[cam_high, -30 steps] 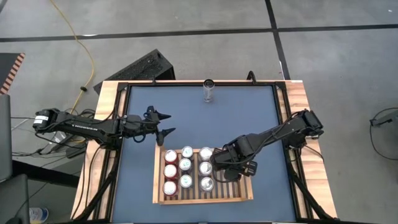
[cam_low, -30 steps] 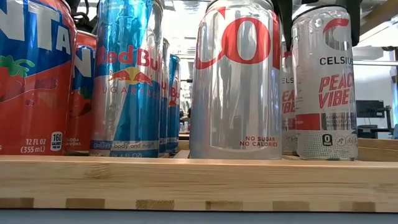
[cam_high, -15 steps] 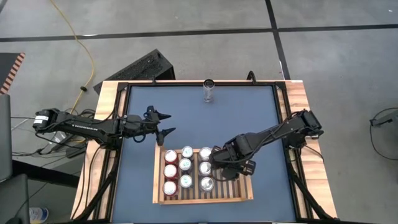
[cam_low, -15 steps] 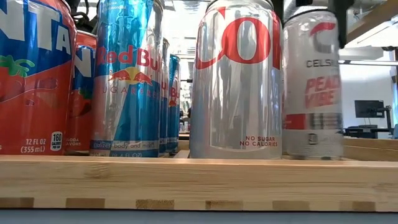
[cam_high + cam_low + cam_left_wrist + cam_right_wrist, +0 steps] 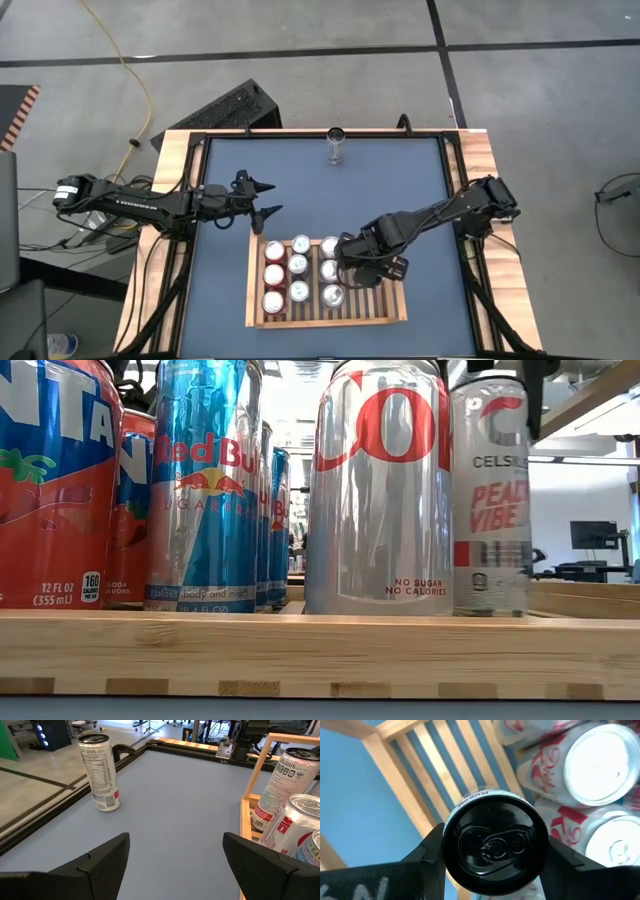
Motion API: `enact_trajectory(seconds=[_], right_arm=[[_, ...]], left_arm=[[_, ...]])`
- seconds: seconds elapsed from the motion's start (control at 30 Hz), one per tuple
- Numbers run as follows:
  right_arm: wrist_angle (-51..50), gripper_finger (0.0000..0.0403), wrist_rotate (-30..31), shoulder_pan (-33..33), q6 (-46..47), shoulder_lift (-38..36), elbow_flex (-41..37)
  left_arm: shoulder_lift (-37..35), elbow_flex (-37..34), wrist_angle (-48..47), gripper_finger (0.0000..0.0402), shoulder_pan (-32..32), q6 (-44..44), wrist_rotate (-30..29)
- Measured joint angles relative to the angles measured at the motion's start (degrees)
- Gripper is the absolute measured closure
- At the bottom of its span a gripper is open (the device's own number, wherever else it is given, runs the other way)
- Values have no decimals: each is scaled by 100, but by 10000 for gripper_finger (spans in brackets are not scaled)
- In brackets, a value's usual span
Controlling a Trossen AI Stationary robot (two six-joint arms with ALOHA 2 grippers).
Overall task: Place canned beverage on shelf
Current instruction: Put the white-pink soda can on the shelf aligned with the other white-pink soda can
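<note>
A black-topped can [image 5: 495, 842] sits clamped between the jaws above the slatted shelf [image 5: 415, 775], beside silver cans [image 5: 600, 762].

A: The shelf [image 5: 325, 318] is pale slatted wood; the bench [image 5: 400, 190] blue, wood-edged.
B: Red Fanta can [image 5: 50, 485], blue-silver Red Bull can [image 5: 205, 485], silver-red Coke can [image 5: 380, 490].

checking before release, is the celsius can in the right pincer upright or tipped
Upright: in the low view the Celsius can stands vertical inside the shelf, level with the neighbouring cans; the right pincer grips its top.
</note>
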Motion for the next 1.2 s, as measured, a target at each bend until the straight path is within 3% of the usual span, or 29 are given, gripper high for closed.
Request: enact_trajectory(seconds=[1.0, 1.2], right_arm=[[177, 197, -58, 4, 170, -9, -8], [242, 197, -131, -46, 247, -71, -383]], left_arm=[[0, 0, -2, 95, 2, 2, 2], [-2, 0, -2, 95, 2, 0, 2]])
